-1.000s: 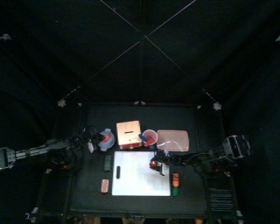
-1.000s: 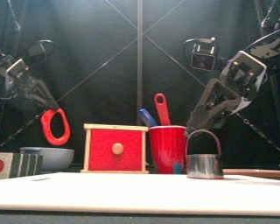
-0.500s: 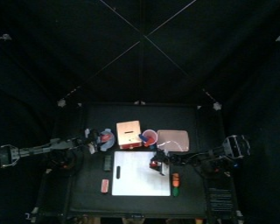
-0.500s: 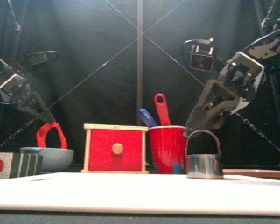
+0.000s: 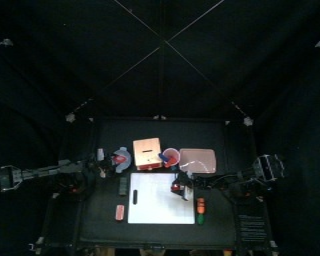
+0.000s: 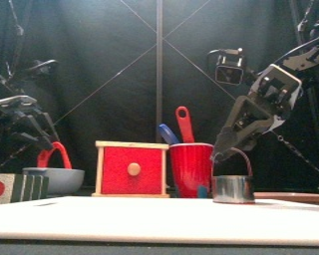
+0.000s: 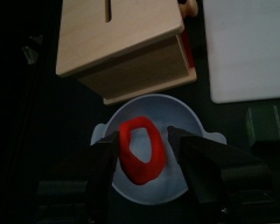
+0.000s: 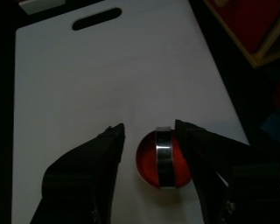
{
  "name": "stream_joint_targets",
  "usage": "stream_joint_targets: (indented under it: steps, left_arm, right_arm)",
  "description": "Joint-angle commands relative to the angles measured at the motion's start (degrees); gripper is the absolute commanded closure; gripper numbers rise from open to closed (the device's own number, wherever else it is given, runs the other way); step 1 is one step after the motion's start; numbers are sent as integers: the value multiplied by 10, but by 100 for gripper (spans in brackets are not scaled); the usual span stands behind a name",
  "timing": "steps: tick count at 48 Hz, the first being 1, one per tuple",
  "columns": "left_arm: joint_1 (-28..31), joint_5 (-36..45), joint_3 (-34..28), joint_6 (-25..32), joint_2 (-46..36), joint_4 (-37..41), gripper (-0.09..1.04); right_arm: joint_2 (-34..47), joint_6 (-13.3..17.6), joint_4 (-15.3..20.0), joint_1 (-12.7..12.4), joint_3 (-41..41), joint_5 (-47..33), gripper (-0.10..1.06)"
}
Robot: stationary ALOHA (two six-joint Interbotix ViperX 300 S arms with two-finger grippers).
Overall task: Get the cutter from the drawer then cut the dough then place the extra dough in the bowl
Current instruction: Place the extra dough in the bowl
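Dough ring (image 7: 140, 150), red, stands on edge in the blue-grey bowl (image 7: 178, 114), just beside the wooden box (image 7: 119, 44). My left gripper (image 7: 150, 138) hangs above it, jaws spread wide, holding nothing. My right gripper (image 8: 154, 128) sits over the metal cutter (image 8: 166, 159) on the white cutting board (image 8: 108, 79), jaws apart either side of it, gripping nothing; red dough disc (image 8: 146, 164) inside the cutter.

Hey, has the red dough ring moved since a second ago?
Yes. In the front view the red dough ring has dropped from above the top edge of the pale wooden box down into the blue-grey bowl beside it.
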Motion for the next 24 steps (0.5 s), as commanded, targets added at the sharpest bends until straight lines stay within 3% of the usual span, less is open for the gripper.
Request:
stream_joint_targets:
  steps: [1, 24]
  left_arm:
    - [-1, -2, -6, 1, 1, 8, 8]
    - [-11, 11, -18, 4, 0, 56, 1]
  right_arm:
    - [-9, 0, -1, -2, -11, -2, 12]
    - [-10, 0, -1, -2, -13, -1, 12]
